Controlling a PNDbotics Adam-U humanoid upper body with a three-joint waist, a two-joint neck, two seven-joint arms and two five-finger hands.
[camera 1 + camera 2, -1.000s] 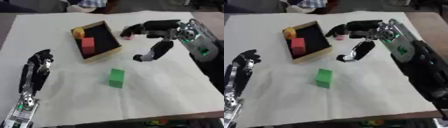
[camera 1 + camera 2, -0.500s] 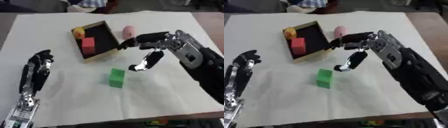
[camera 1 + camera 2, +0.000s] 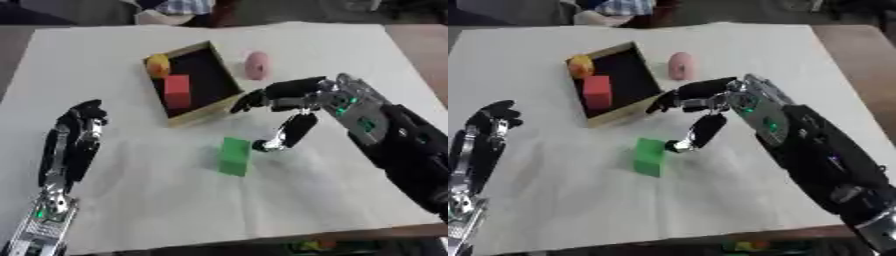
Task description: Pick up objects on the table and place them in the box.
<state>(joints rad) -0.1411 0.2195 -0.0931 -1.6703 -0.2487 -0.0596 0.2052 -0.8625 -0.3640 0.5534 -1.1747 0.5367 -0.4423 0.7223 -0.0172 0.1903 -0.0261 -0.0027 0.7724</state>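
Observation:
A green block (image 3: 234, 156) stands on the white table cover, below the box. The black-lined box (image 3: 219, 82) holds a red block (image 3: 177, 90) and an orange-yellow piece (image 3: 157, 65). A pink object (image 3: 256, 65) lies on the cover just right of the box. My right hand (image 3: 293, 100) hovers open between the box's near corner and the green block, its fingers pointing left and its thumb hanging down next to the block's upper right side. It holds nothing. My left hand (image 3: 77, 139) rests open at the lower left, fingers up.
The white cover (image 3: 350, 45) spans the table, with brown table edge showing at the right (image 3: 420, 45). A person's clothing shows at the far edge (image 3: 179, 7).
My right hand has moved from beside the pink object, at the box's right, down and left toward the green block. The pink object now lies uncovered. The left hand stayed still.

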